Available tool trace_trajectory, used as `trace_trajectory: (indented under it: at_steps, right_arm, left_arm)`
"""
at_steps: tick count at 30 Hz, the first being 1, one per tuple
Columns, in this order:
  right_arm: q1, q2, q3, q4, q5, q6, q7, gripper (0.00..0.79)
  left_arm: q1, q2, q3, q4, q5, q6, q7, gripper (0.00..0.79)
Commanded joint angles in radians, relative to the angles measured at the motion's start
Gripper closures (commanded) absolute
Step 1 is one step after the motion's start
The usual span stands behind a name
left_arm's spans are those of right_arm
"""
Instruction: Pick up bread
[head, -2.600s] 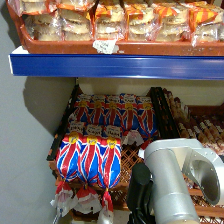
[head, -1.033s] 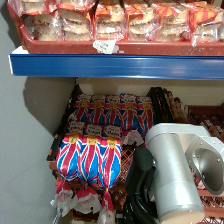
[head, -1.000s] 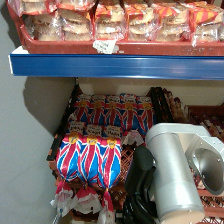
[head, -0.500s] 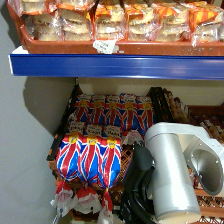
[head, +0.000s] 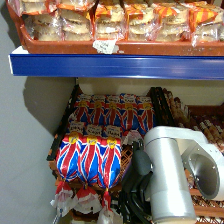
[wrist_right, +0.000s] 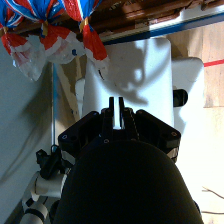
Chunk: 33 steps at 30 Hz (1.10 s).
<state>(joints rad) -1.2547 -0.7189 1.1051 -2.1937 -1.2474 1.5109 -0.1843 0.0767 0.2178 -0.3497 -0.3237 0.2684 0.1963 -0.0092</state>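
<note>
Shop shelves fill the head view, with a gray wall (head: 25, 150) on the left. A long, smooth blue shelf edge (head: 115, 66) runs across the top. Above it sits a brown tray (head: 75, 47) full of pale buns (head: 125, 22) in clear, shiny packs with orange tops. A small white tag (head: 105, 46) hangs on the tray's front.

Under the blue edge is a dark, deep shelf. The bread (head: 89, 161) sits at the front left of it, in a glossy bag with red, white and blue flag stripes and a yellow band on top. The bag is round and puffy, and its ends bunch into crinkly tails (head: 80, 200) that hang down over the shelf front. More flag bags (head: 115, 111) stand in a row behind it. Long brown loaves (head: 172, 112) lie to the right.

The right arm (head: 167, 175) is big, smooth and light gray, with round joints. It rises at the lower right, just beside the bread, and does not touch it.

From the wrist view, the gripper (wrist_right: 117, 112) is black and chunky. Its two thin fingers (wrist_right: 122, 111) point toward the bag tails (wrist_right: 60, 42), with only a narrow slit between them. They hold nothing. They are below the bread (wrist_right: 30, 12), apart from it. A white box (wrist_right: 145, 85) is behind them.
</note>
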Motion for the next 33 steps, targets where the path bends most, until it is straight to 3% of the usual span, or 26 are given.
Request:
trace_trajectory:
  at_steps: [1, 19, 33]
  right_arm:
    - [0.009, 0.007, -0.001, 0.001, 0.021, 0.000, 0.000, 0.690]
    - [0.055, 0.059, 0.012, 0.022, 0.134, -0.006, 0.004, 0.687]
    - [0.085, 0.088, 0.023, 0.048, 0.211, -0.012, 0.011, 0.460]
  left_arm:
    - [0.000, 0.000, 0.000, 0.000, 0.000, 0.000, 0.000, 0.785]
    - [0.000, 0.000, 0.000, 0.000, 0.000, 0.000, 0.000, 0.785]
    - [0.000, 0.000, 0.000, 0.000, 0.000, 0.000, 0.000, 0.785]
